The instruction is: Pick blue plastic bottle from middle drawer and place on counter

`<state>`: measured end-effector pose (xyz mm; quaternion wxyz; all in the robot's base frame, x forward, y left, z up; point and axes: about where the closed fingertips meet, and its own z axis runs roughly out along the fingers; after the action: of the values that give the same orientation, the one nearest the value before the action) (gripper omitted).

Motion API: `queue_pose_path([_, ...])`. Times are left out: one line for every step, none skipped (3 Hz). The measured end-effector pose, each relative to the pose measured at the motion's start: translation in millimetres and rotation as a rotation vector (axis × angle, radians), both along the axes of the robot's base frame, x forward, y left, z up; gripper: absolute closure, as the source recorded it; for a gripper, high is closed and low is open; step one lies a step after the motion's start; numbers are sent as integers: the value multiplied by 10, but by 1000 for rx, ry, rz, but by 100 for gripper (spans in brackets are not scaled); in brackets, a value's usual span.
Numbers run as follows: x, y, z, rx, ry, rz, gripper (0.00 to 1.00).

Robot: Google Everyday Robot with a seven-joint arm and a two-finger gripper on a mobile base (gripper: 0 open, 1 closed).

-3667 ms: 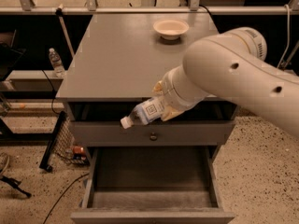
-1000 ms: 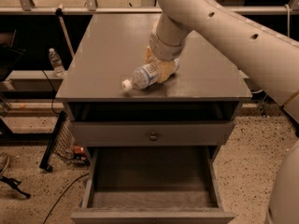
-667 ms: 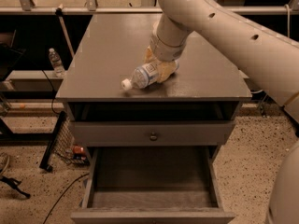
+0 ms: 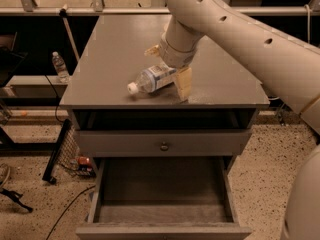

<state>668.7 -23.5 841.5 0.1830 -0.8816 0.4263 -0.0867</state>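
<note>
The blue plastic bottle lies on its side on the counter, near the front edge, with its white cap pointing left. My gripper is just over it and open. One finger stands by the bottle's base and the other finger is behind the bottle. The middle drawer is pulled out below and its floor is bare.
A shallower drawer front with a round knob sits above the open drawer. My arm covers the counter's right rear. A clear water bottle stands on a low shelf at the left. A black frame and cables lie on the floor at the left.
The bottle went from in front of the cabinet up onto the counter. In the last second the fingers have spread apart and the bottle rests on the counter.
</note>
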Motion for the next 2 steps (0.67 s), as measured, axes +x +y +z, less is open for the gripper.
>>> queue_pose_path([0,0,0,0,0,0,0])
queue_pose_path([5,-64,98,-9,-14,-13,0])
